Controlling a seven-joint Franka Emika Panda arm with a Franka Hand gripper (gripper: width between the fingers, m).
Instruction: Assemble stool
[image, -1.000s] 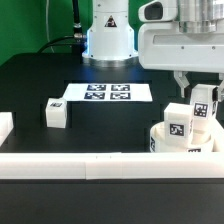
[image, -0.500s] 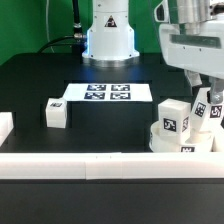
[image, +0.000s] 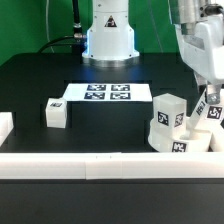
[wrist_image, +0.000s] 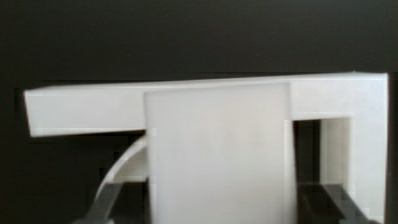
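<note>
The white round seat (image: 183, 145) lies tilted at the exterior view's right, against the front rail. Two tagged white legs stand in it, one on the left (image: 167, 115) and one on the right (image: 214, 116). My gripper (image: 206, 100) comes down from above onto the right leg and is shut on it. In the wrist view the held leg (wrist_image: 217, 150) fills the middle between my fingers (wrist_image: 118, 195), my gripper (wrist_image: 221, 208) is at the frame's edge, and the white rail runs across behind it. A third leg (image: 55, 112) lies loose at the left.
The marker board (image: 105, 93) lies flat in the middle, in front of the robot base (image: 108, 40). A long white rail (image: 90, 166) runs along the front edge. Another white piece (image: 4, 126) sits at the far left.
My arm has swung toward the exterior view's right and turned. The seat with its two legs is tilted much as before and the left leg still stands upright in it.
</note>
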